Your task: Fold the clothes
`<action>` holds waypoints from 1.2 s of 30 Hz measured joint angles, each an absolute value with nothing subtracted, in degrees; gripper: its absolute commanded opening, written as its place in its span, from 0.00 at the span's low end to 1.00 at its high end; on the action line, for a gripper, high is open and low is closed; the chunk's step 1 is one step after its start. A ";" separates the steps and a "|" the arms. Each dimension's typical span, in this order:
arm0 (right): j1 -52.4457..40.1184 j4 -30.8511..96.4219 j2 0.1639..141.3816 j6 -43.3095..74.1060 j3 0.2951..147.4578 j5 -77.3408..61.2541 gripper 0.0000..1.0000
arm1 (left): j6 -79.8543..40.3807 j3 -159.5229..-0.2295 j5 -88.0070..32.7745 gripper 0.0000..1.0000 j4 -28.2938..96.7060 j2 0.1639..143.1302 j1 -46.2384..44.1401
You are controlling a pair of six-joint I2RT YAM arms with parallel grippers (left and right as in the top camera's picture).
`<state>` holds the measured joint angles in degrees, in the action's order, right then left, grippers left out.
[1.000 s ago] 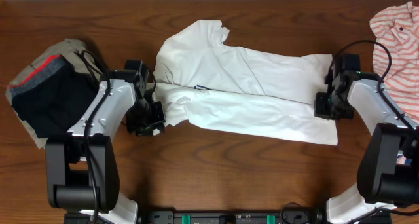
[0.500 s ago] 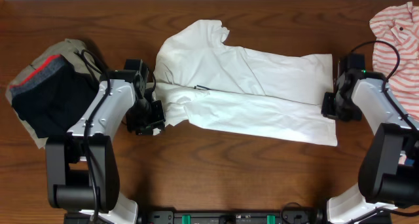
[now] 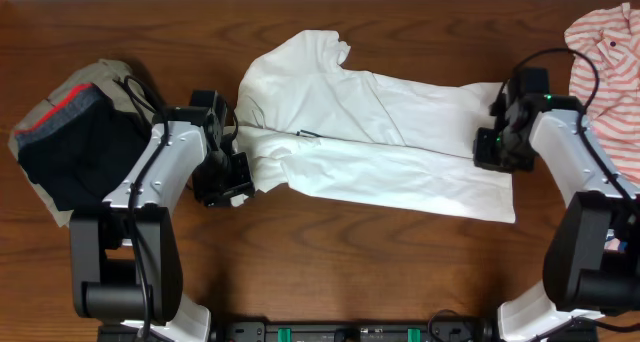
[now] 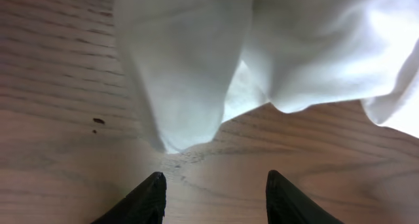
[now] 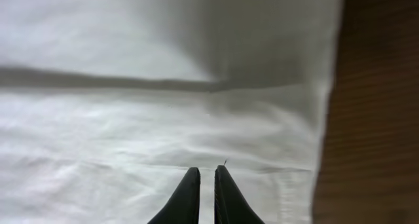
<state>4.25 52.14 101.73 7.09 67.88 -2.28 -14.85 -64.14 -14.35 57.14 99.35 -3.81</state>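
A white shirt [image 3: 370,132] lies flat across the middle of the table, folded lengthwise, collar end to the left. My left gripper [image 3: 238,187] is at the shirt's left edge. In the left wrist view it [image 4: 213,179] is open and empty over bare wood, just short of a hanging fold of the shirt [image 4: 183,67]. My right gripper [image 3: 488,147] is over the shirt's right hem. In the right wrist view its fingers [image 5: 206,171] are closed together on top of the white cloth [image 5: 163,67], near the hem edge. I see no cloth between them.
A pile of dark and khaki clothes [image 3: 70,142] sits at the left edge of the table. An orange-and-white striped garment [image 3: 605,52] lies at the far right. Bare wood [image 3: 350,252] shows in front of the shirt.
My right gripper drew off to the right of the hem, then came back left and slightly away, onto the shirt's right edge. The left arm and the shirt have not moved.
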 measured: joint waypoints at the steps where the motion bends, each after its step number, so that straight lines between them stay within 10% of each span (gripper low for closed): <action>1: 4.08 51.92 101.73 7.01 67.51 -2.61 0.08 | -14.90 -64.14 -14.04 0.50 56.88 99.35 -3.81; 24: 3.53 45.15 101.73 6.92 59.11 -3.25 0.08 | -16.53 -54.15 -11.81 0.51 41.95 99.35 -3.81; 29: 3.53 45.21 101.73 6.92 59.11 -3.25 0.07 | -17.04 -53.28 -11.40 0.20 37.39 99.13 -3.81; 36: 3.53 46.04 101.73 6.90 59.11 -3.25 0.04 | -16.71 -53.17 -5.69 0.13 35.46 99.11 -3.88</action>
<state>3.53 46.04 101.73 6.90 59.11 -3.25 -16.71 -53.17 -5.69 35.46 99.11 -3.88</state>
